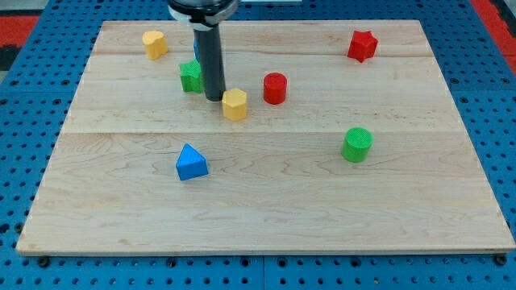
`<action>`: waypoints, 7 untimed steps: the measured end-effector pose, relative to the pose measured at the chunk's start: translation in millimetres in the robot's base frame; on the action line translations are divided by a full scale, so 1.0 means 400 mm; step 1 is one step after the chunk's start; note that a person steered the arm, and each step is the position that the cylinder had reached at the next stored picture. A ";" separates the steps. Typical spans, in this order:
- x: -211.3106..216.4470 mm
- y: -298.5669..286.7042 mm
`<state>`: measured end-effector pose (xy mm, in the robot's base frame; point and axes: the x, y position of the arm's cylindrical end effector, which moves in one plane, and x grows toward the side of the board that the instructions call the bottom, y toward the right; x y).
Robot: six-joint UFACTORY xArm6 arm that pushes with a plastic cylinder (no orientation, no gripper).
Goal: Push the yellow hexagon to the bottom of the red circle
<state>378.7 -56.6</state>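
The yellow hexagon (235, 104) lies a little above the board's middle. The red circle (275, 88) stands just to its upper right, a small gap between them. My tip (214, 98) is down on the board, right at the hexagon's left side, touching or nearly so. The rod rises from there to the view's top.
A green block (190, 76) sits just left of the rod, partly hidden by it, with a blue block (196, 48) behind the rod. A second yellow block (154, 43) at top left, a red star (362, 45) at top right, a green circle (356, 144) at right, a blue triangle (190, 162) at lower left.
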 end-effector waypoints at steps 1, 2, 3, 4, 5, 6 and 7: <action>0.032 0.059; 0.032 0.052; 0.033 0.002; 0.047 -0.022; 0.081 -0.028; 0.081 -0.028; 0.081 0.021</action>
<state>411.2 -48.3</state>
